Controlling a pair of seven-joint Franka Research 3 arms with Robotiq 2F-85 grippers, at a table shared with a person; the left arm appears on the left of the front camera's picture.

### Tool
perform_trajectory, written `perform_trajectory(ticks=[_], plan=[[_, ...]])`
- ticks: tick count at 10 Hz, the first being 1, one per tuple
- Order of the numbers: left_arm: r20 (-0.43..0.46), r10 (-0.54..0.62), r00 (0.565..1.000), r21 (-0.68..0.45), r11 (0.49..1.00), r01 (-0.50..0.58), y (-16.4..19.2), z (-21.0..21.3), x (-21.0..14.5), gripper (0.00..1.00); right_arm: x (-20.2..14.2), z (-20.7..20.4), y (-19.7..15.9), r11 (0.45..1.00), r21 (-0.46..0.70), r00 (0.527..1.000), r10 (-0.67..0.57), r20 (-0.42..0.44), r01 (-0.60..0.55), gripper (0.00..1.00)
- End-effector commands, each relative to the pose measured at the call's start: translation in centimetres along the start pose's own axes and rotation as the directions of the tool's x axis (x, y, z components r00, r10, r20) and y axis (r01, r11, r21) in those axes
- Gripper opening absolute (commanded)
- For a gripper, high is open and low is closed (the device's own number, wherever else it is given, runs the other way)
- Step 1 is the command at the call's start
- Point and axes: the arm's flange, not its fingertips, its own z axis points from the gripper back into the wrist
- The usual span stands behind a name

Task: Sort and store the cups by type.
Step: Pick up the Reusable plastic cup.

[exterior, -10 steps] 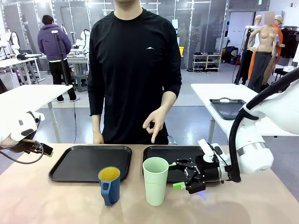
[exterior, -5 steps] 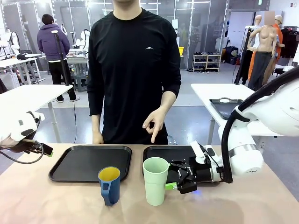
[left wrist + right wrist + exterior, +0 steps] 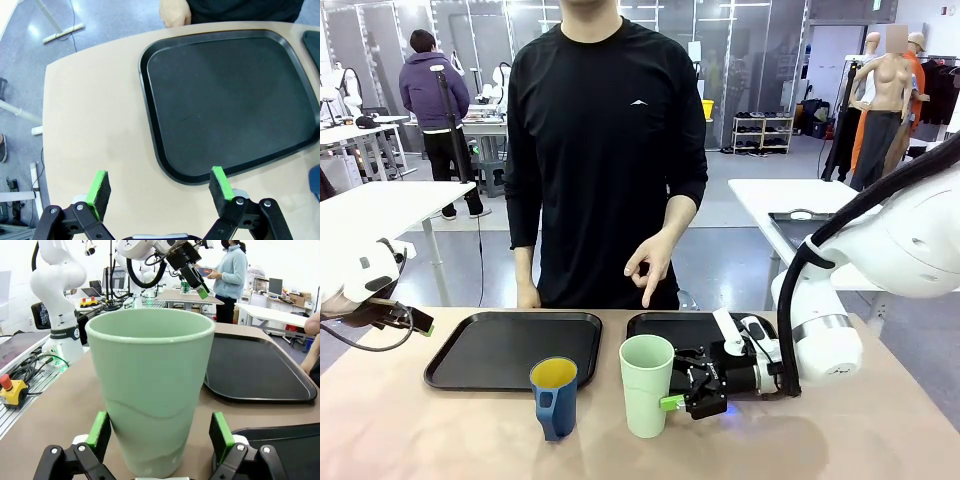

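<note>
The mint-green tumbler point(image 3: 647, 385) stands upright on the bench point(image 3: 440, 430) in front of the right black tray point(image 3: 690, 328). It sits between the spread green pads point(image 3: 220, 432) of the right end effector point(image 3: 678, 390); contact cannot be judged. Just to its left stands the dark blue mug point(image 3: 554, 397) with its yellow inside, before the left tray point(image 3: 510, 350). The left end effector point(image 3: 160, 186) hangs spread and empty over the bench's left edge. A person's hand point(image 3: 650, 265) hovers above the right tray.
</note>
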Motion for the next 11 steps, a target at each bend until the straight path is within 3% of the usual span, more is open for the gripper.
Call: perform_trajectory(ticks=[1,6,9,10,11], plan=[[0.000,-0.002,1.000,0.005,1.000,0.002,0.0,0.0,0.0,1.00,-0.2,-1.0,-0.7,1.000,0.008,1.000,-0.004,0.016,0.004,1.00],[0.000,-0.002,1.000,0.005,1.000,0.002,0.0,0.0,0.0,1.00,-0.9,-3.5,-0.6,0.998,0.060,0.998,-0.020,0.052,0.017,1.00],[0.000,-0.002,1.000,0.005,1.000,0.002,0.0,0.0,0.0,1.00,-1.1,-3.8,-0.5,0.998,0.045,0.999,-0.034,0.020,0.033,1.00],[0.000,-0.002,1.000,0.005,1.000,0.002,0.0,0.0,0.0,1.00,-1.1,-3.7,-0.2,0.998,0.060,1.000,-0.022,0.000,0.022,0.96],[0.000,-0.002,1.000,0.005,1.000,0.002,0.0,0.0,0.0,1.00,-1.3,-3.8,-0.2,0.997,0.069,1.000,-0.028,0.006,0.028,0.81]])
